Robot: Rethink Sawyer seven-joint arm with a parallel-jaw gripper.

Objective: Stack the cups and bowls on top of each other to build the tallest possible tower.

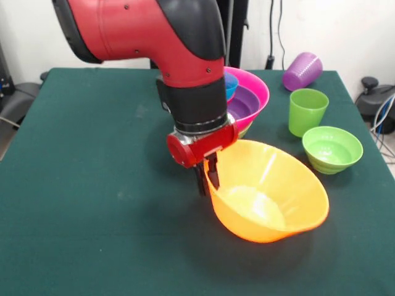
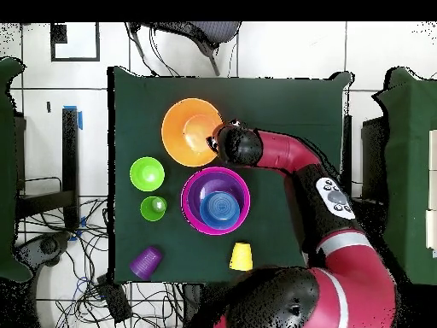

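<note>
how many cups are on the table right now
3. The purple cup lies on its side at the far edge, the green cup stands upright beside the light green bowl, and the yellow cup shows only from overhead, nearest the robot's base.

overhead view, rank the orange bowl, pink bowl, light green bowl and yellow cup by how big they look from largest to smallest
1. pink bowl and orange bowl: too alike to rank, and the orange one looks tilted in the gripper.
2. light green bowl.
3. yellow cup.
</note>
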